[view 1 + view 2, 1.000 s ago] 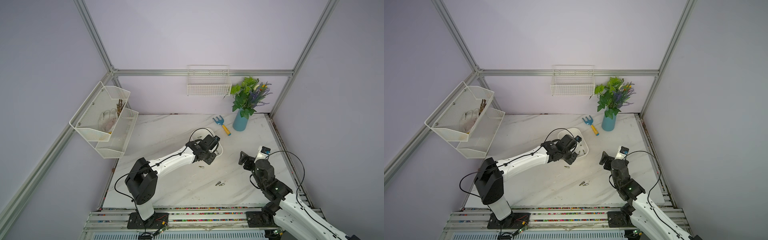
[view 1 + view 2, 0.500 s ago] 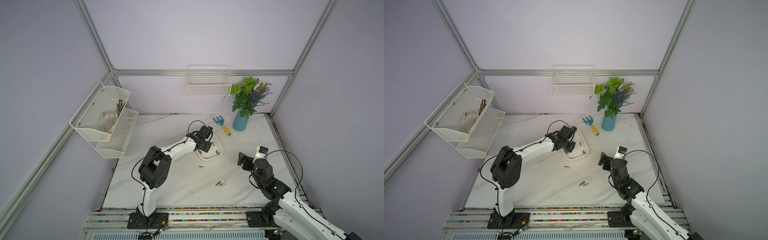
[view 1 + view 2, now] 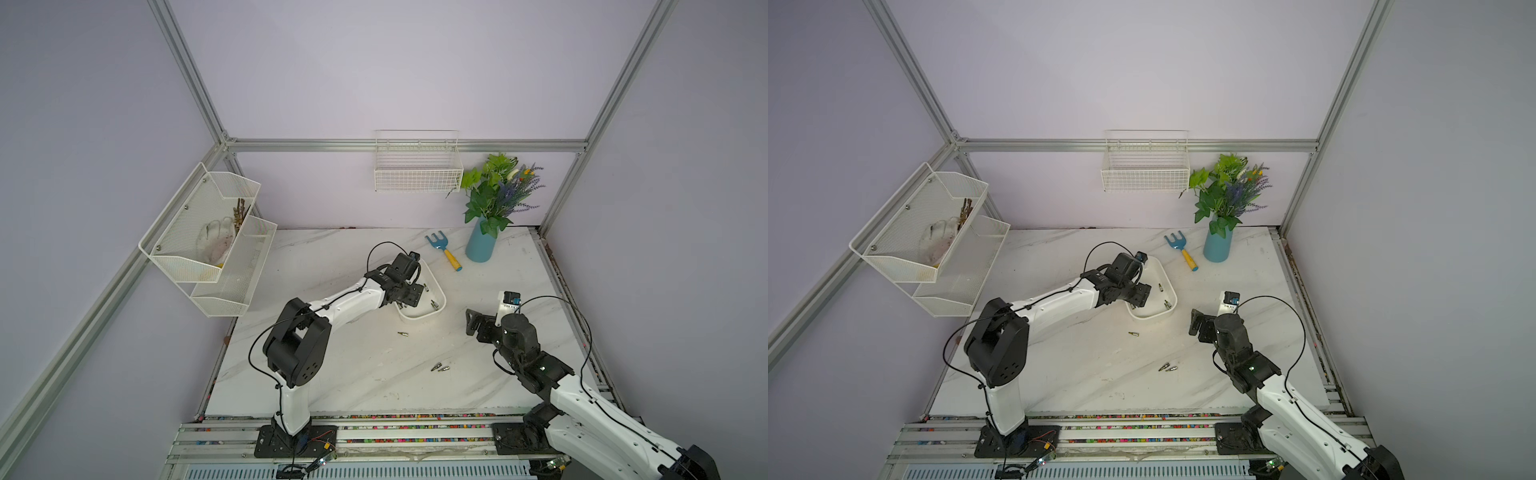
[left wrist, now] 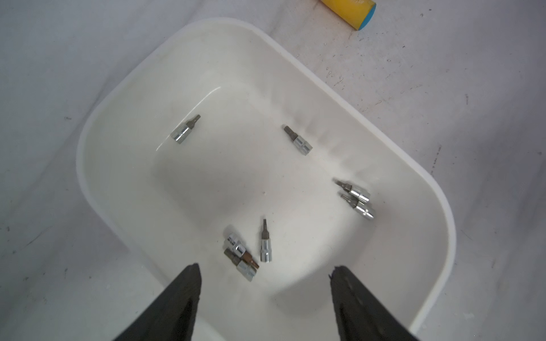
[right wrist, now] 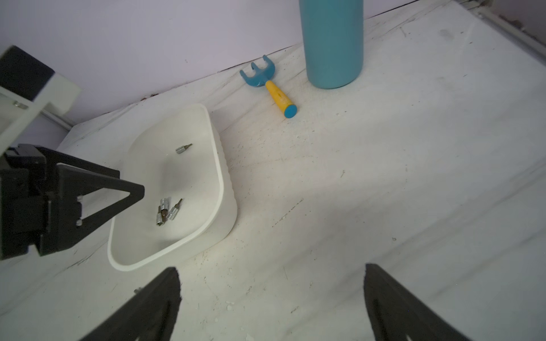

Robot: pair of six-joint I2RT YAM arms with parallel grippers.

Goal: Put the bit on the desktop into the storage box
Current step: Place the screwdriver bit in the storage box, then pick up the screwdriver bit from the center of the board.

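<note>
1. The left end effector [image 4: 265, 268], pinched shut a second ago, has sprung wide over the storage box [image 4: 136, 124] with nothing between its jaws. The arm has shifted too, so more of the box shows from above.
2. Nearest the arm bases, a pair of bits [image 3: 439, 367] lies side by side on the marble counter [image 3: 353, 386], well apart from the box.
3. Further in, a single bit [image 3: 402, 333] sits on the counter just short of the box's near wall.
4. Level with it, the right end effector [image 5: 271, 268] hovers over bare counter, jaws spread fully, gripping nothing.
5. Into the box now: the left wrist view shows seven bits on its floor. There's a cluster of three [image 4: 266, 245] just ahead of the fingertips, two together by one wall and two lying alone.
6. Beyond it, a blue rake [image 3: 444, 249] with a yellow handle lies flat near a blue vase [image 3: 480, 247] of greenery.
7. On the back wall hangs a wire basket [image 3: 417, 178], and on the left wall a two-tier mesh rack [image 3: 208, 241].
</note>
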